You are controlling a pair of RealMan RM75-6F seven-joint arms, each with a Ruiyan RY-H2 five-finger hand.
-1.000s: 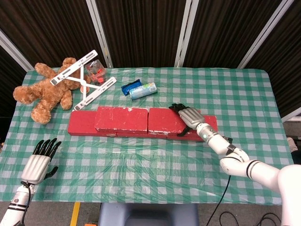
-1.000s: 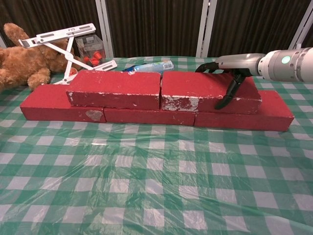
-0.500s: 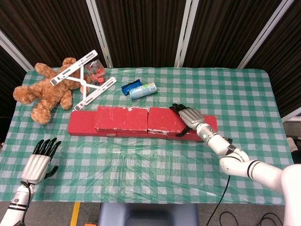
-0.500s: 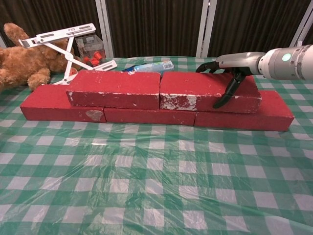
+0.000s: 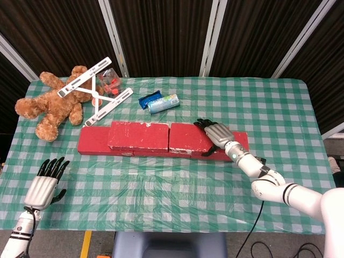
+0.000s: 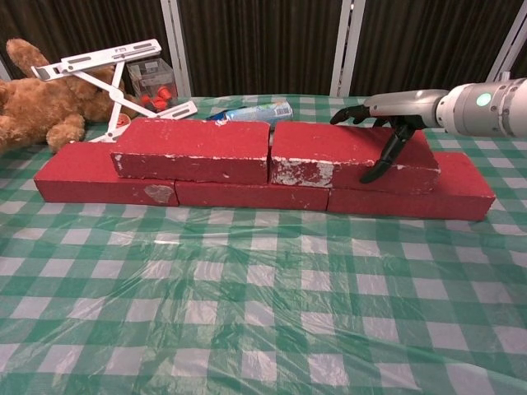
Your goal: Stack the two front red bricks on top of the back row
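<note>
Right hand (image 6: 387, 119), centre right of the chest view: fingers draped over the right upper brick (image 6: 350, 154), thumb down its front face. Since a second ago the brick has barely shifted. Both upper bricks, including the left upper brick (image 6: 193, 148), sit on the bottom row (image 6: 255, 194). Left hand (image 5: 43, 188), lower left, fingers apart, empty. Judgement: stacking essentially complete.

Evenly and brightly lit from overhead in both views. Soft glare streaks on the clear plastic over the checked tablecloth (image 6: 247, 271), strongest lower centre of the chest view. Only faint, short shadows under the red bricks (image 6: 272, 160). Dark backdrop along the top. Sharp throughout, slight softness at the corners of the head view.
</note>
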